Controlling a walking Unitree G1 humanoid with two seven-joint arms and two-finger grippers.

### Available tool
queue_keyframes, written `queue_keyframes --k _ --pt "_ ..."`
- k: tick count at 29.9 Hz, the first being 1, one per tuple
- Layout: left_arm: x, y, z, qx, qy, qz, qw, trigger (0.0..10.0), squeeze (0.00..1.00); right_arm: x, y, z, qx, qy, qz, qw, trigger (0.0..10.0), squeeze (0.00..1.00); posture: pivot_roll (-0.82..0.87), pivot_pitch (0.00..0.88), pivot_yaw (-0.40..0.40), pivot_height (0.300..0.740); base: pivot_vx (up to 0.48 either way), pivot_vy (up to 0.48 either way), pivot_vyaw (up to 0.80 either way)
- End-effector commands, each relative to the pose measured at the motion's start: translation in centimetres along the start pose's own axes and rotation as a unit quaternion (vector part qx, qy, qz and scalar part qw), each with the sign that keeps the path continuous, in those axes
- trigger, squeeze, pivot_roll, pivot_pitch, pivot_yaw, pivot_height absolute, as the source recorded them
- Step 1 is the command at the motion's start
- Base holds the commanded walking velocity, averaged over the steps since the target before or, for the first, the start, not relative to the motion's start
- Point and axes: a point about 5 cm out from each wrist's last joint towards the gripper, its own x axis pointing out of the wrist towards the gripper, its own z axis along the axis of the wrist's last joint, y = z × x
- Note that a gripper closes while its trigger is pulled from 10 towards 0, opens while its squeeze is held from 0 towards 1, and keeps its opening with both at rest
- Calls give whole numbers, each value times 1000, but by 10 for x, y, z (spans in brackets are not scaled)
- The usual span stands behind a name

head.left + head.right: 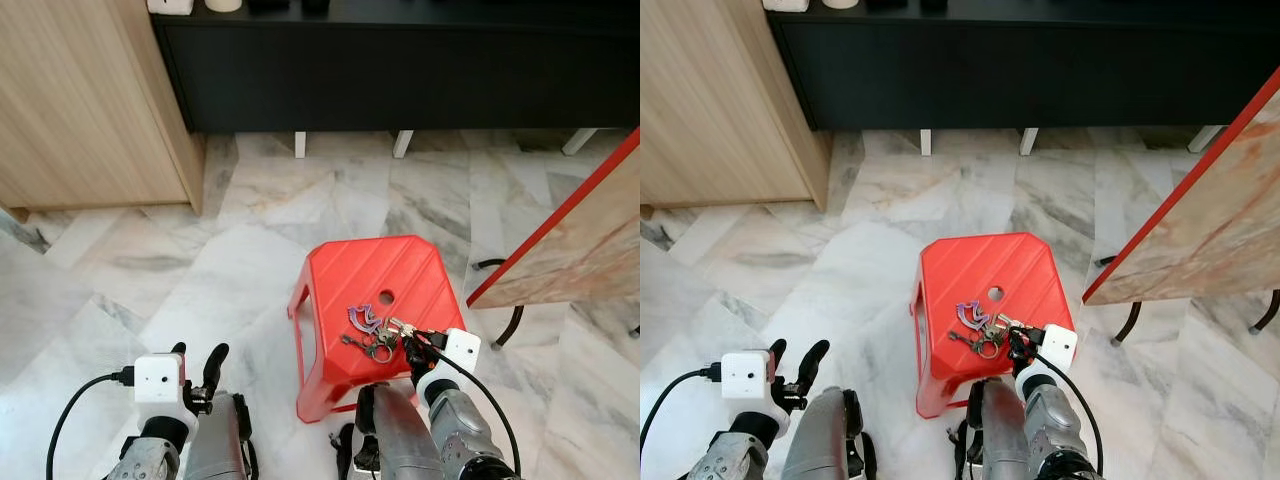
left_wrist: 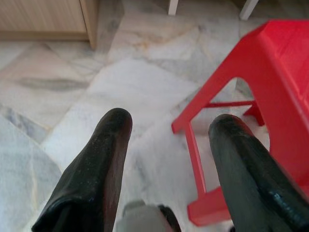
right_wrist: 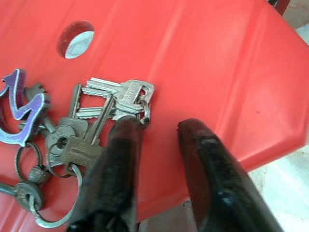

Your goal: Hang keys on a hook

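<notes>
Right tool [image 3: 159, 128] sits low at the lower right of the head view, arm bent forward, its two black fingers [image 3: 116, 169] parted with a narrow gap. Left tool [image 2: 169, 133] hangs at lower left, fingers spread wide.

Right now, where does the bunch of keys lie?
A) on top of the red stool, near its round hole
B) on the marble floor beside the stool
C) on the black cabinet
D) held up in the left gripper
A: the bunch of keys lies flat on the red stool, near its round hole, with the right gripper at it, fingers open.
</notes>
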Motion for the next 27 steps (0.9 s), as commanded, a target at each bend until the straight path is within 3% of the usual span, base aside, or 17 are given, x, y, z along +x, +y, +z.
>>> queue_keyframes --k 1,14,27 --pt "-4 -2 -3 8 11 -4 1000 10000 0 -2 -6 -3 -1 5 -10 1000 0 0 73 305 -118 616 0 0 0" --pt "-9 -1 -5 8 17 4 1000 10000 0 -3 -13 -2 -6 7 -17 1000 0 0 77 308 -125 616 0 0 0" --pt "-4 0 -5 12 17 5 1000 10000 0 -1 1 4 -13 -19 23 999 0 0 76 294 -125 616 0 0 0"
